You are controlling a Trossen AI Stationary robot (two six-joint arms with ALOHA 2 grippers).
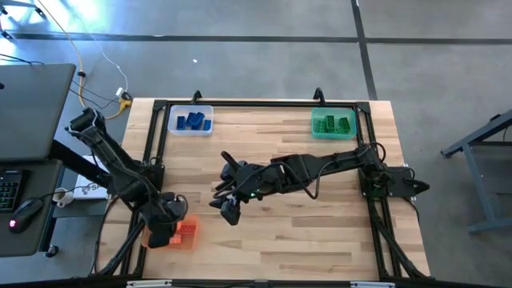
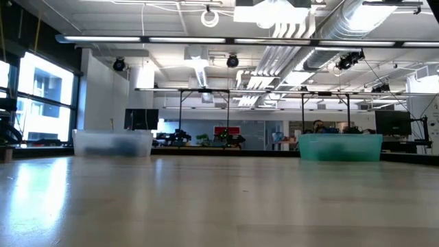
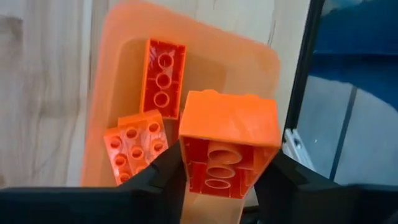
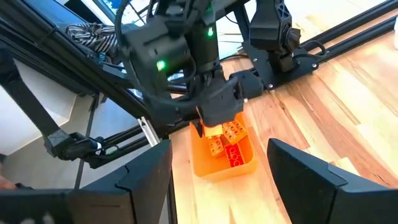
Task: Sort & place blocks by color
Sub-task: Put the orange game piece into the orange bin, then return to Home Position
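My left gripper (image 1: 166,227) hangs over the orange tray (image 1: 186,237) at the table's near left, shut on an orange block (image 3: 230,124). Three more orange blocks (image 3: 163,68) (image 3: 134,146) lie on the tray's floor. Blue blocks (image 1: 192,122) sit in the clear tray at the far left. Green blocks (image 1: 332,124) sit in the green tray at the far right. My right gripper (image 1: 228,210) hovers open above the middle of the table with nothing between its fingers. In its wrist view I see my left gripper (image 4: 208,127) above the orange tray (image 4: 224,168). My left gripper pinches the orange block by two opposite sides (image 3: 189,168) between its two fingers (image 3: 158,177). The fingers come from above, slanting steeply down. The block's hollow underside (image 3: 221,168) faces the wrist camera. It hangs clear above the orange tray's left part.
A black frame rail (image 1: 152,152) runs along the table's left side, close beside the orange tray. A desk with a keyboard and mouse (image 1: 20,212) stands left of the table. In the low view, the clear tray (image 2: 113,143) and green tray (image 2: 339,146) stand at the far edge.
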